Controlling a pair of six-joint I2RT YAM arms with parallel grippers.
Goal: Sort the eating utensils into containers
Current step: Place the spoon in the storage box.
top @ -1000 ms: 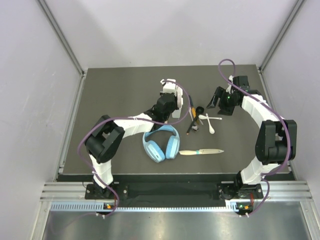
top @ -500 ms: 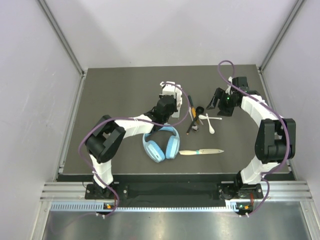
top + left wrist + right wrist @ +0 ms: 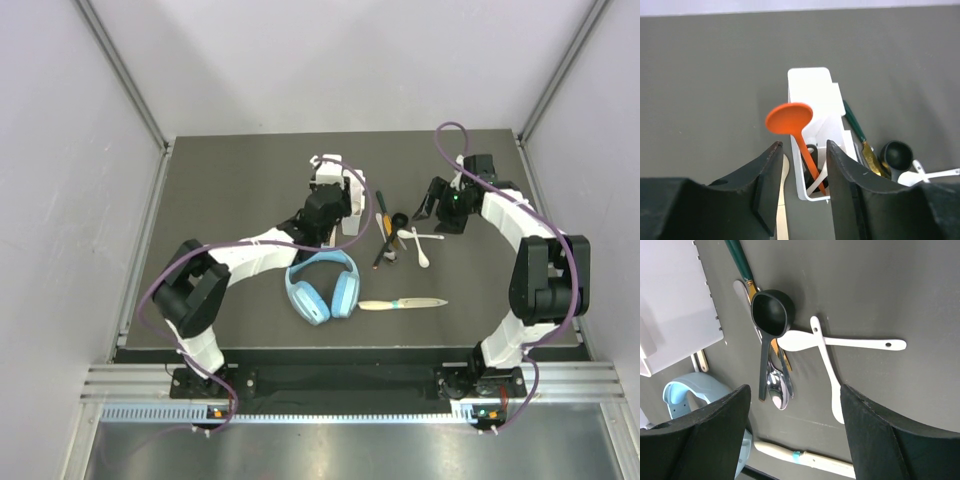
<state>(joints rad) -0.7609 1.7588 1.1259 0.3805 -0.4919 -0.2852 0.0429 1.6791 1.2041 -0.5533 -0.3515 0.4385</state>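
The white caddy (image 3: 810,86) stands upright with the orange-red spoon (image 3: 789,119) in its near compartment, bowl up, beside a black handle and a white handle. My left gripper (image 3: 802,187) is open, its fingers either side of the caddy's near end, touching nothing. In the top view it (image 3: 322,203) sits just left of the caddy (image 3: 354,205). My right gripper (image 3: 795,440) is open and empty above a loose pile: a black scoop (image 3: 771,312), two crossed white spoons (image 3: 840,342), a metal spoon (image 3: 777,387) and a green-handled gold knife (image 3: 740,260).
Light-blue headphones (image 3: 322,285) lie in front of the caddy. A pale knife with a blue band (image 3: 403,303) lies to their right. A pale flat handle (image 3: 784,200) lies on the mat against the caddy's left side. Grey walls enclose the dark mat.
My left arm has swung left and its gripper has shifted a little left beside the caddy. The right arm has hardly moved.
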